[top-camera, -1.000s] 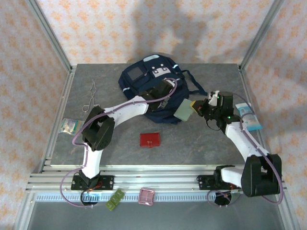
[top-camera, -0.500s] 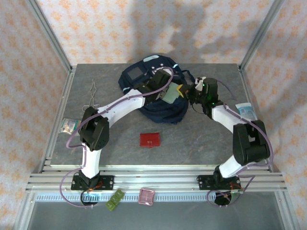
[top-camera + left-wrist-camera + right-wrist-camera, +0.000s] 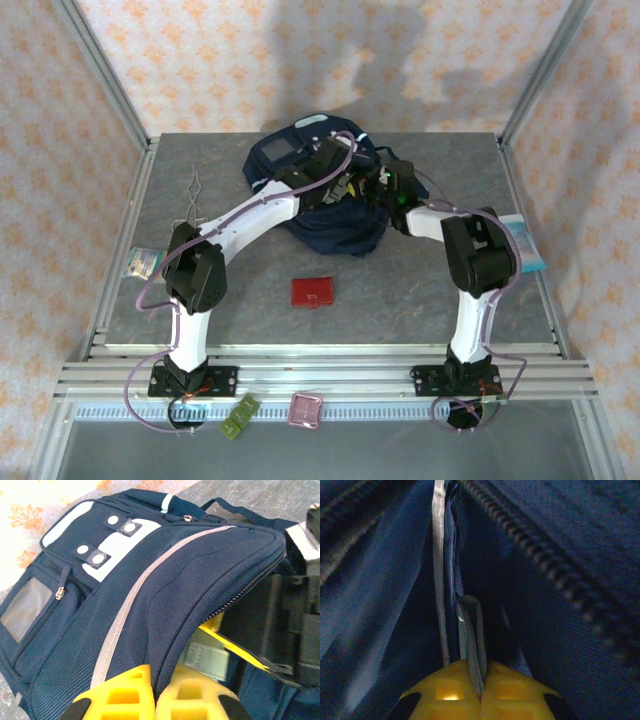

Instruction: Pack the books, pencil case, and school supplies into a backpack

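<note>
The navy backpack [image 3: 330, 235] lies at the back middle of the table. My left gripper [image 3: 340, 188] is shut on the zipper edge of its flap [image 3: 165, 645] and holds the opening up. My right gripper [image 3: 377, 190] reaches into that opening, shut on the pale green case [image 3: 212, 660]. From inside, that case [image 3: 470, 625] shows edge-on between the yellow fingers [image 3: 520, 687], with dark lining [image 3: 560, 540] all around. A red square case [image 3: 313, 292] lies on the table in front of the backpack. The books and the pencil case are out of view.
A light-blue packet [image 3: 525, 243] lies at the table's right edge. A thin metal tool [image 3: 193, 197] is at the back left, and a small packet [image 3: 144, 262] sits at the left edge. Green [image 3: 240, 415] and pink [image 3: 305, 410] items rest below the front rail.
My right gripper has carried the pale green case leftward from beside the backpack into its opening. My left gripper has raised the flap up and toward the back.
</note>
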Robot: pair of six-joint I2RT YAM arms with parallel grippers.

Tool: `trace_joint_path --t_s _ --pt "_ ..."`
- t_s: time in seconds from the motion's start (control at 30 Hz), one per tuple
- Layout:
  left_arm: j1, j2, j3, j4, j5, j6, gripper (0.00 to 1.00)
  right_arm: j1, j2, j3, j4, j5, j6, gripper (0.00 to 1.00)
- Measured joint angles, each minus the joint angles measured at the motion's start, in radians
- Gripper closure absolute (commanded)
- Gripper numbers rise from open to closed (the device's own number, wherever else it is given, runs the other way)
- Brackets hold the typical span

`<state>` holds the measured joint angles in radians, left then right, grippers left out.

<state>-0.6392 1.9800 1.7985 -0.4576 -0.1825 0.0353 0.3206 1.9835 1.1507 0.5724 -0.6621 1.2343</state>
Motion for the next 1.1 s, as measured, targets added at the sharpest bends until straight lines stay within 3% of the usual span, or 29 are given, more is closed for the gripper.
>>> trace_joint_path --t_s 0.1,0.2,0.27,0.43,0.6,0.77,0.87,0.93,1.1 --pt "0.009 0.000 0.000 -0.004 0.013 -0.016 1.00 0.023 0.042 0.042 0.026 0.042 0.037 0.95" --pt "0.013 0.000 0.000 -0.009 0.020 -0.030 1.00 0.040 0.069 0.045 0.089 0.068 0.073 0.74" --pt "0.013 0.000 0.000 -0.011 0.023 -0.039 1.00 0.047 0.073 0.045 0.097 0.076 0.078 0.66" --pt "0.011 0.000 0.000 -0.010 0.025 -0.047 1.00 0.061 0.047 0.035 0.055 0.082 0.026 0.61" --pt "0.006 -0.012 -0.024 0.001 0.030 -0.063 1.00 0.060 -0.082 -0.065 -0.042 0.087 -0.062 0.62" --pt "0.004 -0.026 -0.043 0.012 0.044 -0.072 1.00 0.041 -0.177 -0.115 -0.141 0.095 -0.153 0.88" --pt "0.004 -0.026 -0.049 0.020 0.048 -0.084 1.00 0.036 -0.174 -0.109 -0.176 0.092 -0.193 0.89" --pt "0.004 -0.027 -0.051 0.021 0.050 -0.090 1.00 0.037 -0.151 -0.086 -0.202 0.083 -0.209 0.99" --pt "0.004 -0.027 -0.051 0.021 0.067 -0.097 1.00 0.053 -0.035 0.062 -0.241 0.058 -0.226 0.96"
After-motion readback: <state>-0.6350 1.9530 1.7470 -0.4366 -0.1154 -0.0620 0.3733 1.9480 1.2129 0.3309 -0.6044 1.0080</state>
